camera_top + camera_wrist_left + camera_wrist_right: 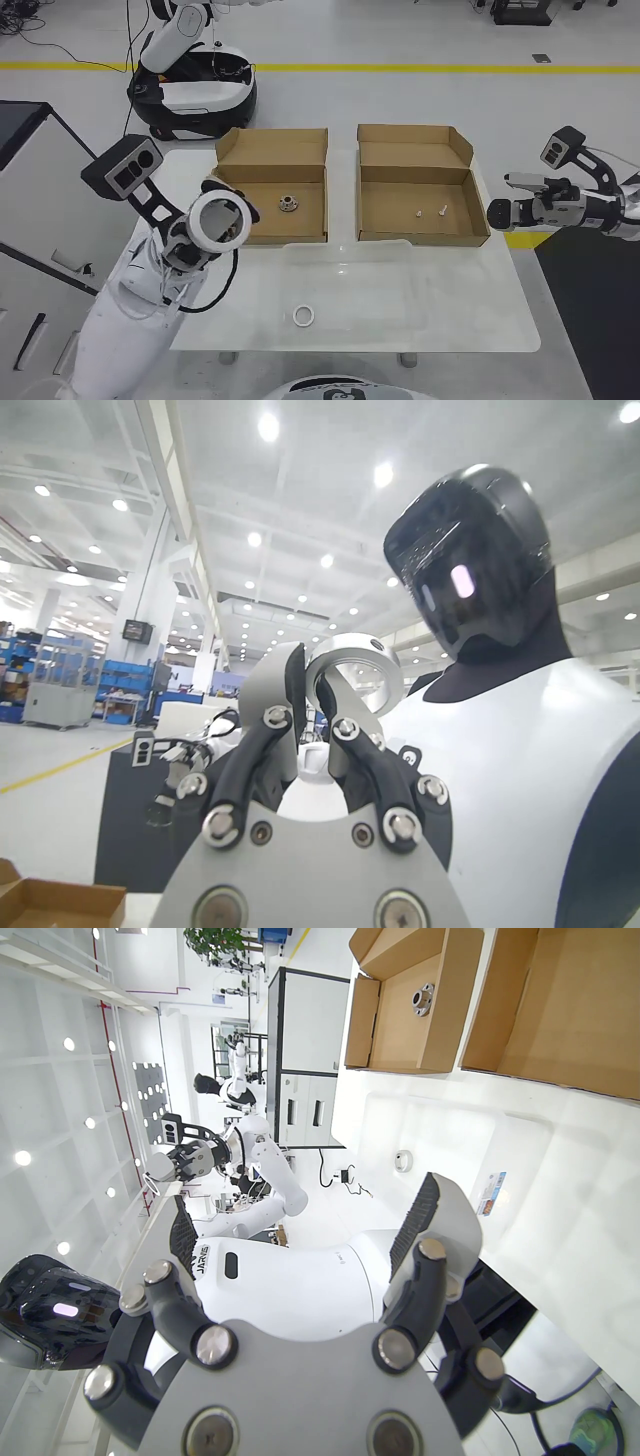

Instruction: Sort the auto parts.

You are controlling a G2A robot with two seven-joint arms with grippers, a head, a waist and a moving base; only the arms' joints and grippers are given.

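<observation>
**Large ring**. Metal, thin-walled, with a wide bore. It is held off the counter, above its left edge and just beside the near corner of the left box. The left gripper is clamped on it, one finger inside the bore and the other against the outer wall. Pinching the wall probably suits a ring too broad to span from outside, and it leaves the bore free for a clean drop. The raised hold looks like a carry, with the part not yet placed.

**Small ring**. Lies flat on the near part of the counter, well apart from both boxes. It is unsorted, likely next in turn.

**Left box.** Open cardboard, flaps up. It holds one flanged hub near the middle of its floor. Round bored parts appear to belong here, so both rings probably go in this box.

**Right box**. Open cardboard, just beside the left box. It holds two small fasteners lying close together near its front wall, too small to tell their exact kind. This box seems reserved for slender parts.

**Right gripper**. Its fingers are spread apart and it holds nothing. It sits off the counter's right edge, beside the right box. It is likely kept there to leave the counter free for the loaded arm.
</observation>
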